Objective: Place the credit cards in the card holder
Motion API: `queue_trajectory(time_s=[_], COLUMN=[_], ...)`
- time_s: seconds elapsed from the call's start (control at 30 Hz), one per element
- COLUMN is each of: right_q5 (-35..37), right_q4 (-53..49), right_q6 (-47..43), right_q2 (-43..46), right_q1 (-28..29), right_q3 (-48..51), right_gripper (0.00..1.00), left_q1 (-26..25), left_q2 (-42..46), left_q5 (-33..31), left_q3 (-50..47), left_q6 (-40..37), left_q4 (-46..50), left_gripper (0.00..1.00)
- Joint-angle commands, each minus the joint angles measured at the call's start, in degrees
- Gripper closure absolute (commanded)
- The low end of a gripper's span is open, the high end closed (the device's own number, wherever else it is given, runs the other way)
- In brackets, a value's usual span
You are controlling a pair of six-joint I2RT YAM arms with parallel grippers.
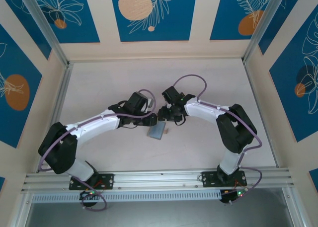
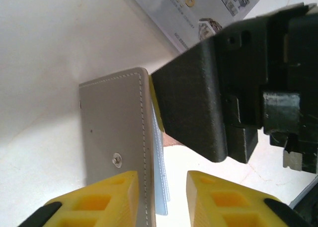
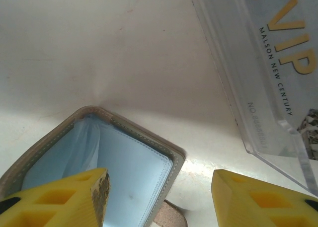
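At tabletop centre | your right claw is hanging wide, empty, over the open card holder | left claw: hold unclear.

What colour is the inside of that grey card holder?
The card holder is pale blue inside, with a grey stitched rim; the right wrist view shows it best.

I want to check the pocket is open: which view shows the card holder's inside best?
The right wrist view: the card holder gapes toward the camera, pale blue lining visible. The left wrist view shows its grey stitched outside; the top external view, a small, distant blue patch.
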State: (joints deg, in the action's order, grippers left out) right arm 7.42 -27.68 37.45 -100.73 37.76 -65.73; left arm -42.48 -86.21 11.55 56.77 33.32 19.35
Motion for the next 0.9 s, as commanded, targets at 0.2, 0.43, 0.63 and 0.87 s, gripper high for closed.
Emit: queue_trajectory(time_s=[0.2,0.43,0.63,0.87], right_q5=[-1.8,-1.6,-0.9,1.9], right_q4=[-0.3,-0.7,-1.0,-2.5], right_q6=[-1.0,-1.1,-1.0,-1.5], right_q2=[0.0,-0.1,0.7,2.9], right_q1=[-0.1,-0.2,-0.2,-0.3], right_q3=[0.2,0.0,0.3,0.4], right_gripper=[0.43,0.43,0.43,0.43], left_q1=[-2.3,-2.3,-2.3,-2.0], left_q2=[-2.4,-3.8,-5.8,-4.8], left_q5=[-3.5,-6.9,-8.0,-10.2], left_q3=[2.8,3.2,3.5,1.7], left_q6=[-2.5,-3.0,-3.0,-1.1], left_q4=[5.6,7.3,7.3,7.6], left_gripper=[0.7,0.75,0.83,1.0])
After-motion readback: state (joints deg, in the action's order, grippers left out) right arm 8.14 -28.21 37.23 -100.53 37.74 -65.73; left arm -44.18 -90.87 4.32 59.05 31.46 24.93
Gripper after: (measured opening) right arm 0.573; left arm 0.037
